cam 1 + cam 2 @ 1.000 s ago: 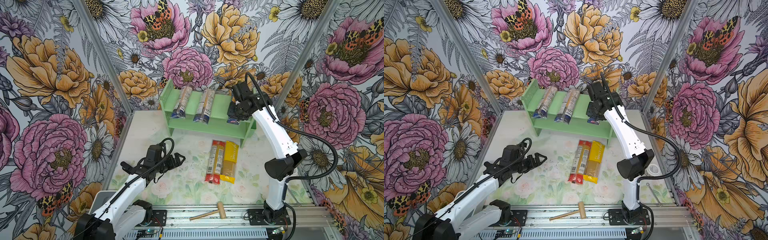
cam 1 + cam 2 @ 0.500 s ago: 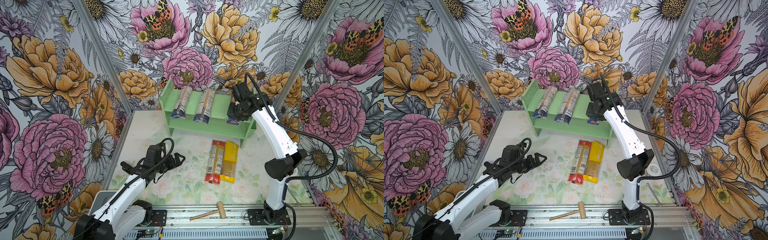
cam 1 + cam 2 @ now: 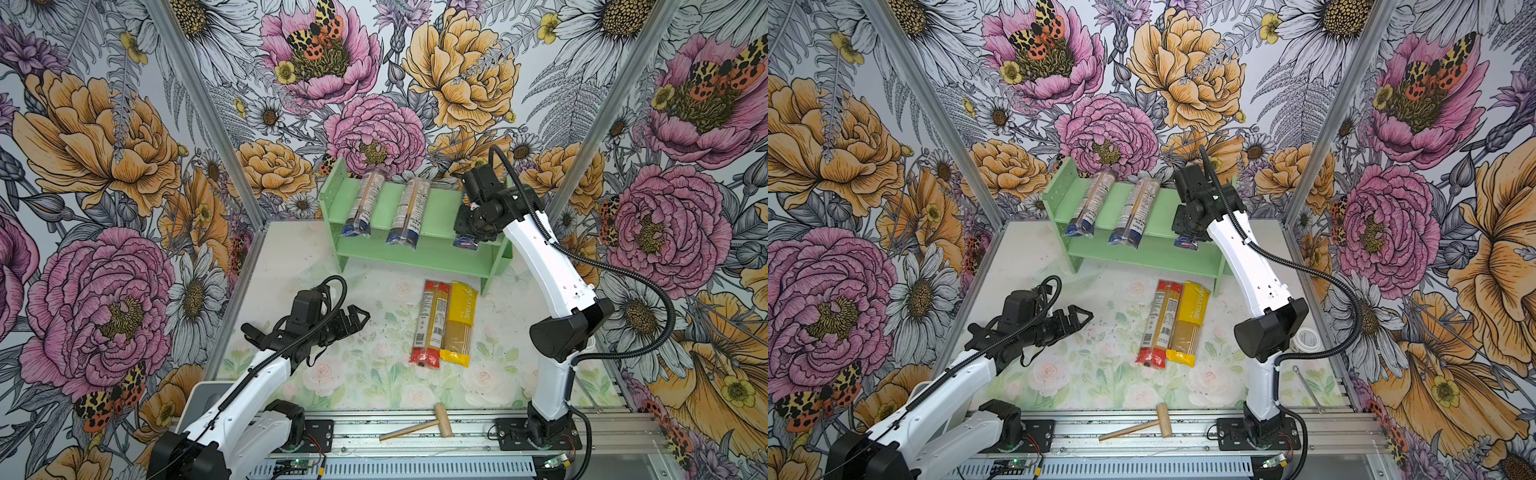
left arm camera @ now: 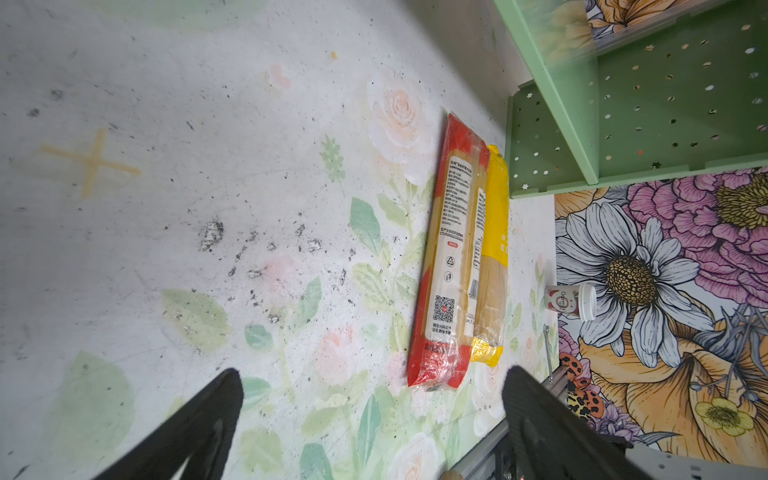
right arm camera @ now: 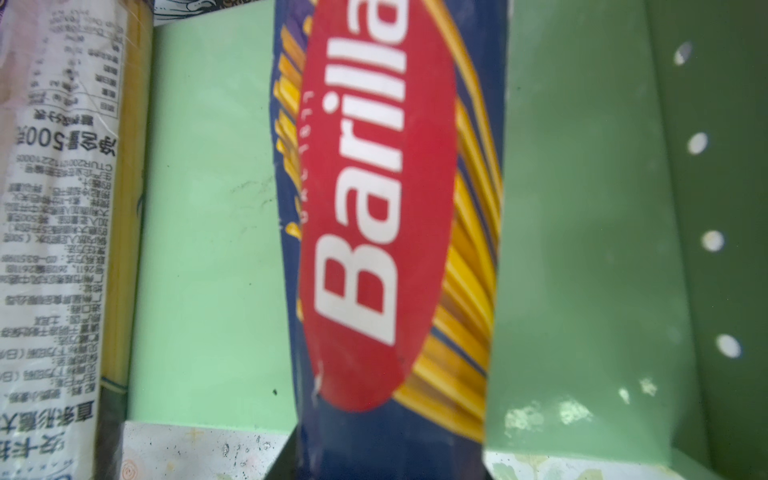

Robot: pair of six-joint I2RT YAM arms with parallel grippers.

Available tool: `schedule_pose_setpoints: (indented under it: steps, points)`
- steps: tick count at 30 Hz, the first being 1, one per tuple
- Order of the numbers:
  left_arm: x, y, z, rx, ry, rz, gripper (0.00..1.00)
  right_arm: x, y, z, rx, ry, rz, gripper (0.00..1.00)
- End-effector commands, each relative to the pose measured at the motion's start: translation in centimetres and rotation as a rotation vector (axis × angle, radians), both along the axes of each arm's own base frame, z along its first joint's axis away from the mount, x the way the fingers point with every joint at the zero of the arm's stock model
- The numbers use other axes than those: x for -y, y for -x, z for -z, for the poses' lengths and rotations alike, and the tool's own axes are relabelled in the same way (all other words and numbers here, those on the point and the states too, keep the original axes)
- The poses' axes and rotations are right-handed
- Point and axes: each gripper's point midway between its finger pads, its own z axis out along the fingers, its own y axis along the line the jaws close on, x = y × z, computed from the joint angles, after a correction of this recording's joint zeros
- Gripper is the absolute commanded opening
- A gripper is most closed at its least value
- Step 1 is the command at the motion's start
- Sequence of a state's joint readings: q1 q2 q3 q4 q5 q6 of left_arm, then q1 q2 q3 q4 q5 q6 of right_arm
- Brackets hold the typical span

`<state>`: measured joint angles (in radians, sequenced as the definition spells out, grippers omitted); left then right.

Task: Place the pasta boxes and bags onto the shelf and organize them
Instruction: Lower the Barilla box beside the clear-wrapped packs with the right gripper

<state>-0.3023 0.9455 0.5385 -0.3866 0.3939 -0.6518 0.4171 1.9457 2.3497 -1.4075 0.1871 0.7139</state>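
Right tool (image 5: 386, 461) around Barilla box (image 5: 374, 208)

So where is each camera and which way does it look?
Top views: high above the arm bases, looking down at the shelf; left tool and right tool show.
Left wrist: on the left arm, looking across the table at the red-ended bag and yellow bag; its fingers show.
Right wrist: on the right arm, close over the Barilla box; one dark finger shows.
Shared: the shelf.
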Motion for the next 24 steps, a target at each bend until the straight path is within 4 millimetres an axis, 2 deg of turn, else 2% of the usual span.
schedule_pose_setpoints:
  steps: [1, 24]
  points:
    - [-0.3, -0.1, -0.2, 0.017, -0.001, -0.006, 0.99, 0.4, -1.2, -2.2, 0.103, -0.012, 0.011, 0.32]
    - [-0.3, 0.0, -0.3, 0.018, 0.001, -0.006, 0.99, 1.0, 0.2, -2.9, 0.106, -0.01, 0.009, 0.32]
